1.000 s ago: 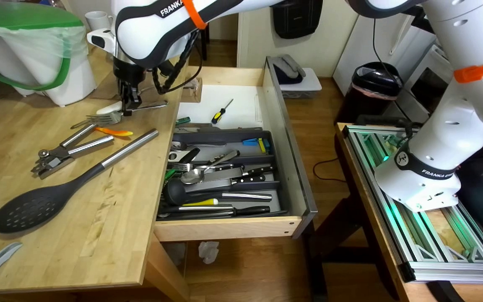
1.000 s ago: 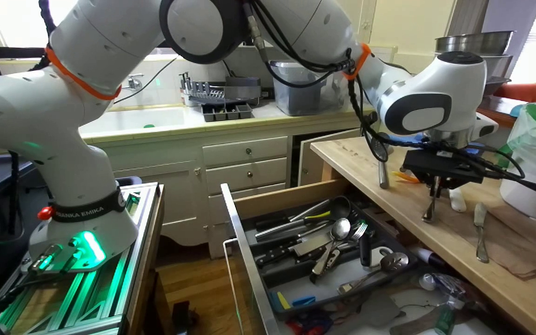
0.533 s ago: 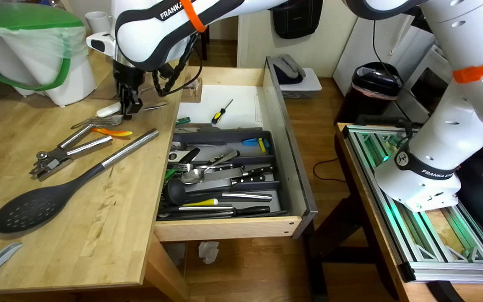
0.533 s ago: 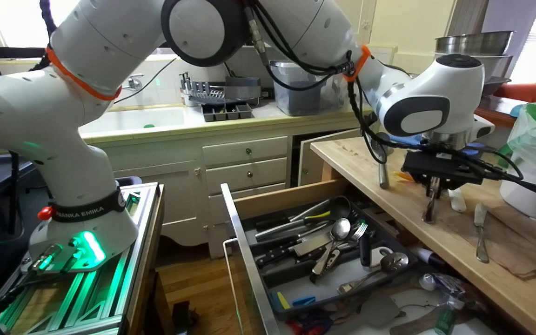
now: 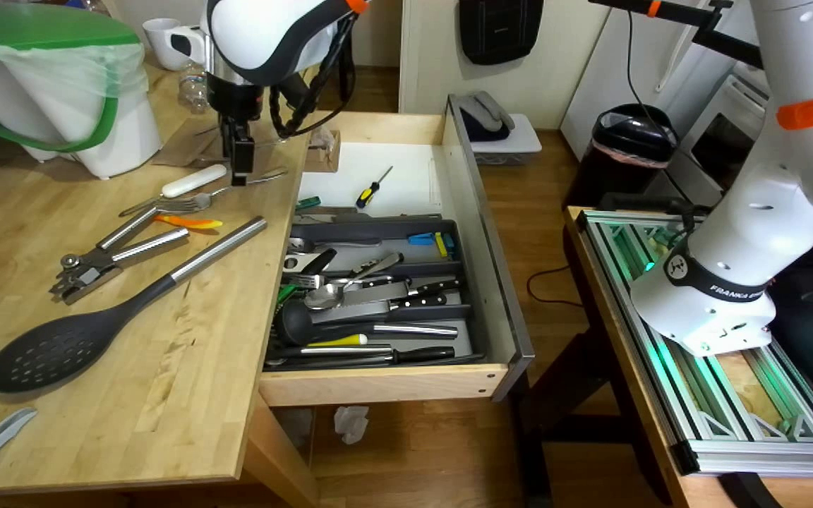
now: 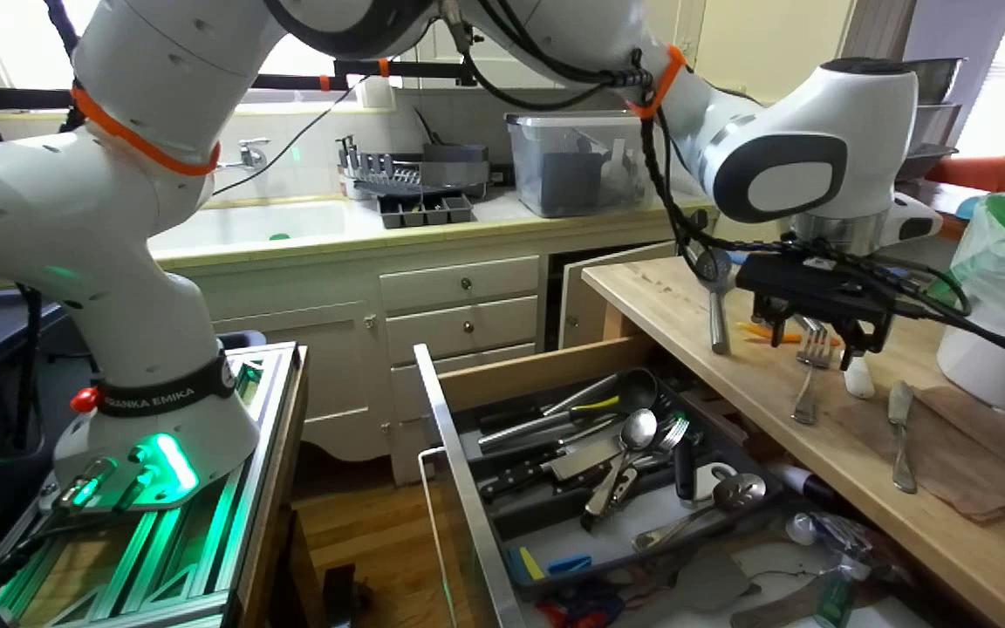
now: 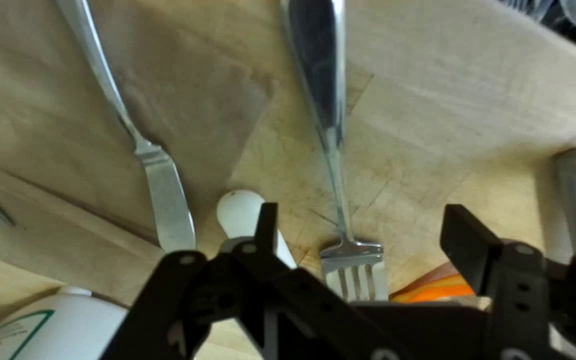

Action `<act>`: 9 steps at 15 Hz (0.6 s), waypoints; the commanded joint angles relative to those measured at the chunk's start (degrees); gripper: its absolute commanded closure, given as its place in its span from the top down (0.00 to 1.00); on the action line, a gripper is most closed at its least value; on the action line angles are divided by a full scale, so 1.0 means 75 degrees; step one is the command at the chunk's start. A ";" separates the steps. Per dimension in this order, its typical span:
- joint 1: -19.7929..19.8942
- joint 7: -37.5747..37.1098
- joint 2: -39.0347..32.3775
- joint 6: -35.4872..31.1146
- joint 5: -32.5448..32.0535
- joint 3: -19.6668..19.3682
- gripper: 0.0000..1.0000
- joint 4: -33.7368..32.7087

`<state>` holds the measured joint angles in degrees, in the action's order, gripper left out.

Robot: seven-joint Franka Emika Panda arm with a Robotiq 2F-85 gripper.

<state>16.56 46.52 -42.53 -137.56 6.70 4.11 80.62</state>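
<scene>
My gripper [image 7: 360,225] is open, with nothing between its fingers, a little above the wooden worktop. Below it lies a metal fork [image 7: 324,75], tines between the jaws as the wrist view looks down; the tine tips are hidden by the gripper body. In an exterior view the fork [image 6: 805,397] rests with its handle towards the worktop edge, apart from the gripper [image 6: 816,349]. A white-handled utensil [image 5: 193,181] lies beside the fork, partly covered by a finger in the wrist view. On the other side is an orange utensil [image 7: 438,290].
A spreader knife [image 7: 168,200] lies on brown paper [image 7: 208,100]. A can opener [image 5: 113,257] and black slotted spoon [image 5: 53,353] lie nearby on the worktop. Beside it stands an open drawer [image 5: 491,233] with a cutlery tray. A green-lidded bucket [image 5: 46,28] stands behind.
My gripper was down at the fork and shut around it; it has opened and risen clear. The fork now lies on the worktop, apart from the fingers.
</scene>
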 commanded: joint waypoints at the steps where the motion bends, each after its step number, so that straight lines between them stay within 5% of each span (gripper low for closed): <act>1: -0.0394 -0.1514 0.1358 -0.0271 -0.0167 -0.0463 1.00 0.1840; 5: -0.0704 -0.2928 0.2204 -0.0727 -0.0351 -0.0747 1.00 0.3327; 9: -0.0377 -0.2102 0.2673 -0.1920 0.0144 -0.0167 1.00 0.4988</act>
<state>12.38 27.97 -26.79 -144.82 6.08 0.37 106.74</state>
